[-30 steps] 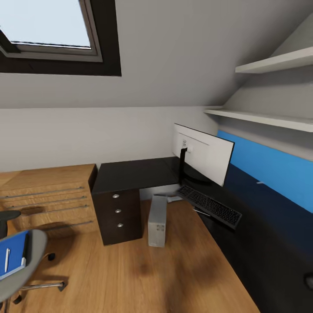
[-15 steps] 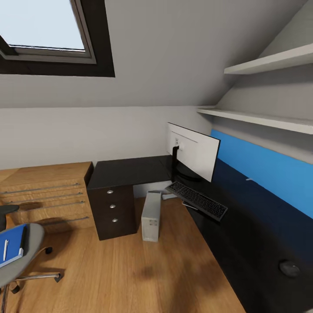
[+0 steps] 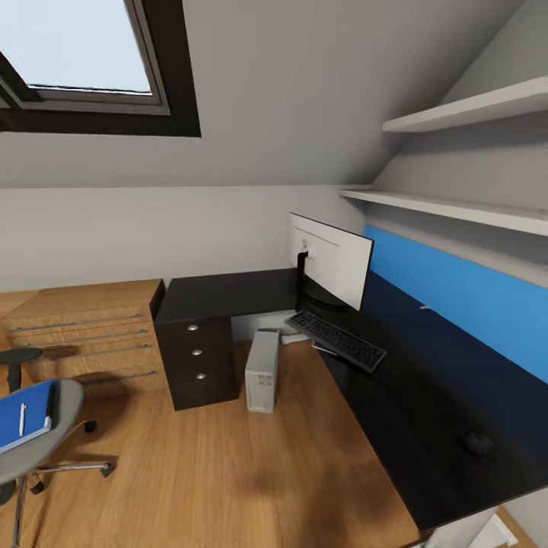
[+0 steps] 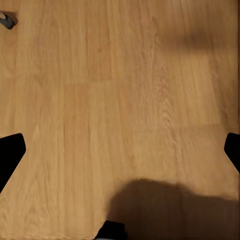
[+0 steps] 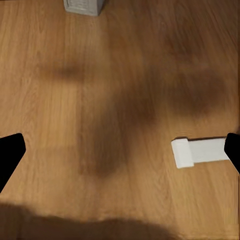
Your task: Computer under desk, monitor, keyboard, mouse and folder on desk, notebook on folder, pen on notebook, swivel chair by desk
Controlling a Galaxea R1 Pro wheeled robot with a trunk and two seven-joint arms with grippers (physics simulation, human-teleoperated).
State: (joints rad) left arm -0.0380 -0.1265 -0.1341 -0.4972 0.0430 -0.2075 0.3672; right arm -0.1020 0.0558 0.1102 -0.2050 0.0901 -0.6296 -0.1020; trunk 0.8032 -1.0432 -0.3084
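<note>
The left gripper and right gripper both hang spread wide and empty over the wooden floor. From the head, the computer stands on that floor at 12 o'clock, beside the drawers of the desk. On the desk, the monitor and keyboard sit at 1 o'clock, the mouse at 2 o'clock. At 10 o'clock, the swivel chair carries the folder, with the pen uppermost.
</note>
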